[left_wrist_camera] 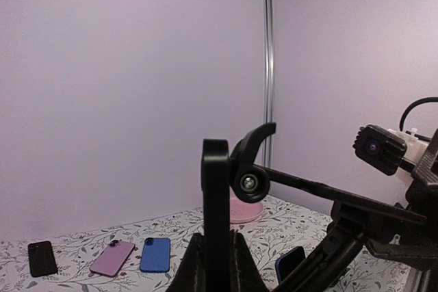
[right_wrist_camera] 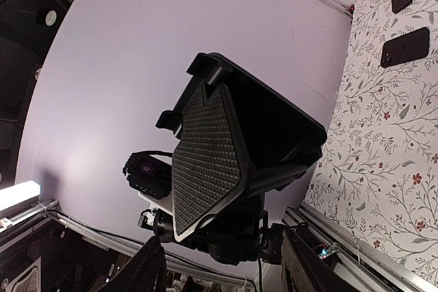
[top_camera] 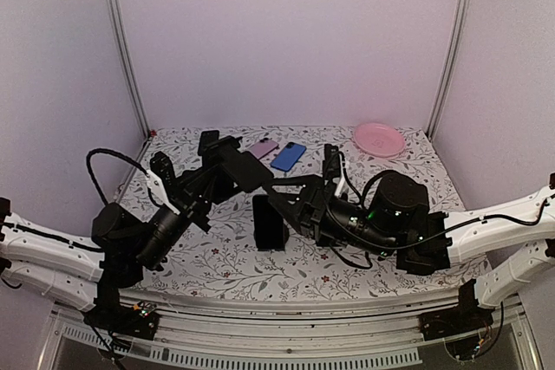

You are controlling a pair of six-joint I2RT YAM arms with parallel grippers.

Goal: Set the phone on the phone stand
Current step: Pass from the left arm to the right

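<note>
The black phone stand [top_camera: 245,171] hangs above the table, with my left gripper [left_wrist_camera: 215,264] shut on its upright plate [left_wrist_camera: 215,196]. Its hinge [left_wrist_camera: 250,182] and a thin arm reach right toward the right arm. In the right wrist view the stand's dotted pad [right_wrist_camera: 205,162] faces me, above and beyond my right gripper [right_wrist_camera: 229,271], whose fingers [right_wrist_camera: 150,268] stand apart, holding nothing. A purple phone [top_camera: 263,148], a blue phone [top_camera: 288,156] and a black phone [top_camera: 208,139] lie flat at the back of the table.
A pink plate [top_camera: 379,139] sits at the back right. A black slab [top_camera: 269,223] stands below the stand, mid-table. A blue edge [left_wrist_camera: 291,262] peeks from behind the right arm. White walls and metal posts [top_camera: 121,41] enclose the floral tablecloth [top_camera: 260,266].
</note>
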